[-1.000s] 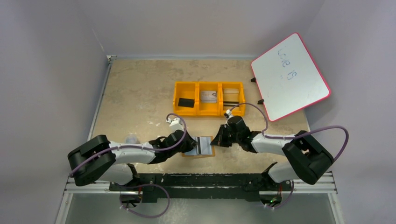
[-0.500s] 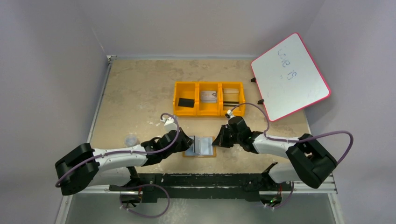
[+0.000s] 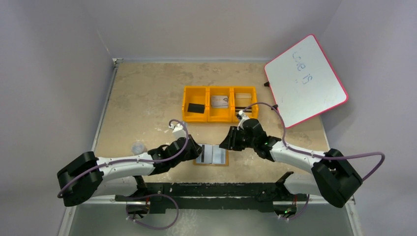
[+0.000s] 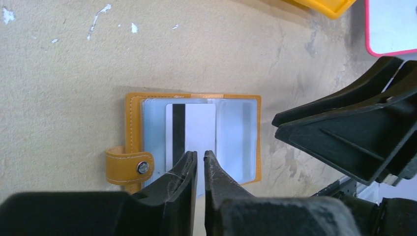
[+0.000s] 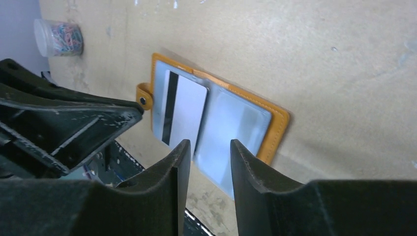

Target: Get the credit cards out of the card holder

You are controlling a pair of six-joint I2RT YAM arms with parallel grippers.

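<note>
From above, the flat tan-brown leather-like bifold card holder [image 3: 224, 162] lies open on the beige speckled table [image 3: 147, 98], near its front edge and between the two arms. A thin pale plastic credit card [image 3: 207, 154] with a black magnetic stripe lies on its left half. The left gripper [image 3: 196, 151] sits at the holder's 9 o'clock edge. The right gripper [image 3: 225, 144] is at its 2 o'clock corner. A bright orange three-compartment plastic tray [image 3: 220, 89] stands at 12 o'clock from the holder and a pink-framed whiteboard [image 3: 305, 81] at 2 o'clock.

In the left wrist view, the left fingers stand a narrow slit apart and grip nothing. Their tips are over the card's middle. The card lies flat on the pale blue-grey pockets. The holder's strap with its small metal stud [image 4: 142, 168] juts out at 8 o'clock.

In the right wrist view, the right fingers are moderately parted and empty, with the holder's near edge showing between them. A small clear jar of coloured paper clips [image 5: 58, 37] stands at 10 o'clock from the holder.
</note>
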